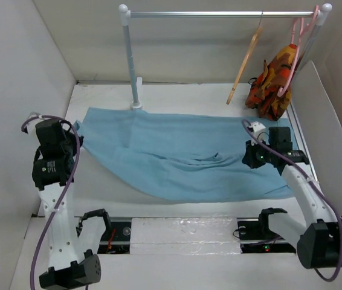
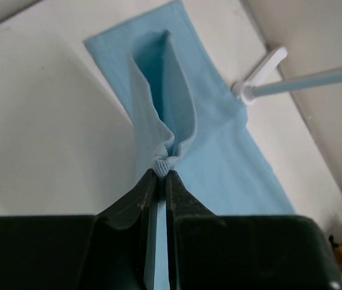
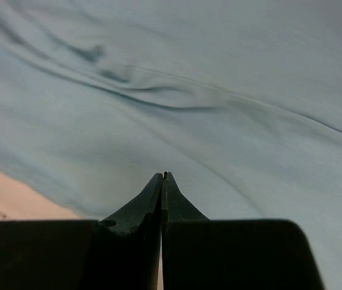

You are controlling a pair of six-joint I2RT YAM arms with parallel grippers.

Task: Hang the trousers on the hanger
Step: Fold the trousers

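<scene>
Lying spread across the table [image 1: 207,96], the trousers [image 1: 183,160] stretch from left to right. The left gripper [image 2: 162,176] pinches a bunched edge of them at their left end. The right gripper [image 3: 163,176] hovers with fingers pressed together over their right part. The hanger [image 1: 244,67] hangs from the rail [image 1: 219,13], well apart.

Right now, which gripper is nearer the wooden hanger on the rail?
Right. The right gripper is over the right end of the trousers, in front of the hanger; the left gripper pinches their far left edge.
</scene>
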